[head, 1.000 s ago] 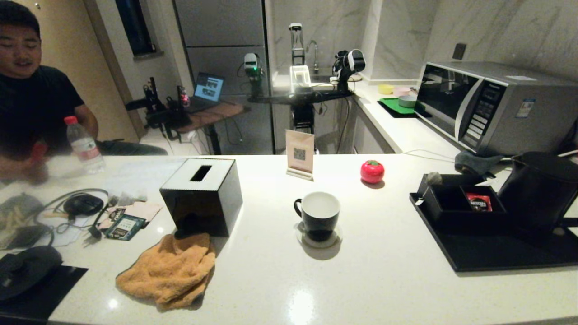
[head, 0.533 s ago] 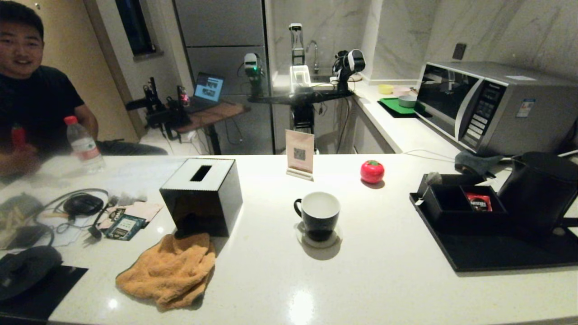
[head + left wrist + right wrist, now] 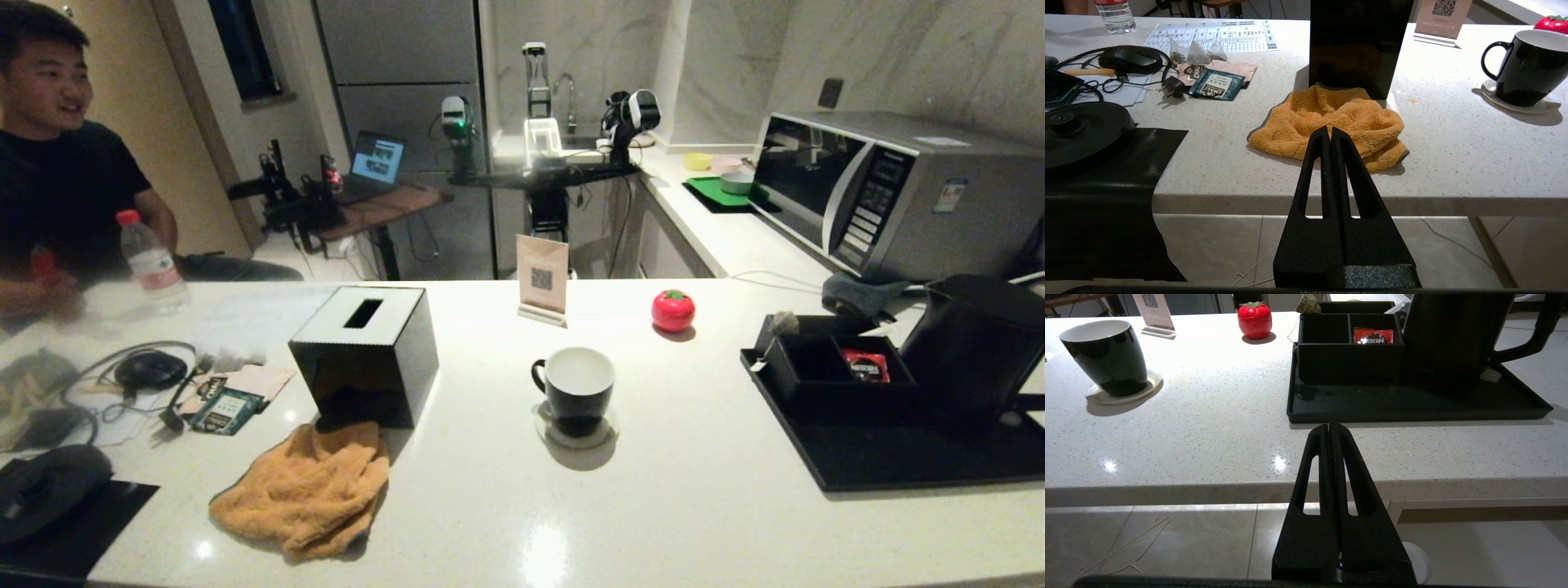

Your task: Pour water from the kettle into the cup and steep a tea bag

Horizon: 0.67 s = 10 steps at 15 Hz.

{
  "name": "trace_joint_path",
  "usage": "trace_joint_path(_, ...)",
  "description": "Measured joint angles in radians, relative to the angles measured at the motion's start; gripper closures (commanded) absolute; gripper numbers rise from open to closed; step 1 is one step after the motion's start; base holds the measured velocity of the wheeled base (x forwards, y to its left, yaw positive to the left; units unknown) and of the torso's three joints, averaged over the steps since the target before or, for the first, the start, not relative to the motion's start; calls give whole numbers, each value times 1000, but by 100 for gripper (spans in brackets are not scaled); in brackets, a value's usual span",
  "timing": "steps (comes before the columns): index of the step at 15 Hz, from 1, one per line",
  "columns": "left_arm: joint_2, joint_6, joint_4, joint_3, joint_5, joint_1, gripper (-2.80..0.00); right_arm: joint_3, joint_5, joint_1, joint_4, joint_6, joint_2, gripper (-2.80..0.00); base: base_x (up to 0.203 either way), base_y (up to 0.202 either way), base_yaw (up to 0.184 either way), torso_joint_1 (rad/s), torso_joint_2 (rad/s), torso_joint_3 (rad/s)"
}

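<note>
Both arms parked off the near edge of the counter [image 3: 694,506], neither shows in the head view. Left gripper [image 3: 1330,131] clenched, fingers pressed together, grasping nothing; it sits short of the counter edge. Straight ahead of its fingertips lies an orange cloth [image 3: 1331,118], and behind that a black tissue box [image 3: 1357,45]. The cup [image 3: 1527,65] stands on a coaster [image 3: 1513,104], off to one side of these fingers and well apart from them; white inside, handle turned toward the tissue box. On the other side of the left fingers: a round black kettle base [image 3: 1081,130], a mouse [image 3: 1131,59], green tea packets [image 3: 1216,83].

Right gripper [image 3: 1330,426] also clenched and empty, tips short of the counter edge. Just beyond its fingertips, farther in on the counter, is a black tray [image 3: 1412,406]. On the tray stand the kettle [image 3: 1453,335], handle pointing away from the cup, and a divided black box [image 3: 1349,355] touching the kettle's side. A red sachet [image 3: 1373,335] sits in the box compartment nearer the kettle; the other is dark. The tea bag [image 3: 1308,303] perches on the box's far corner, string hanging down outside. Red tomato-shaped thing [image 3: 1254,319] beside the box. No water visible; can't tell the cup's contents.

A person [image 3: 57,188] sits at the far end of the counter, bottle [image 3: 151,261] next to them.
</note>
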Motion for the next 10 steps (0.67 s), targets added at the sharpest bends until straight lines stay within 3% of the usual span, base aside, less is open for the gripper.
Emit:
trace_joint_path(6, 0, 1, 0, 0, 0, -1, 0, 0, 0, -1, 0, -1, 0, 0, 1, -12, 0, 1, 0, 0)
trace_joint_path(10, 0, 1, 0, 0, 0, 0, 0, 0, 0, 0, 0, 0, 0, 0, 1, -176, 0, 5, 3, -1)
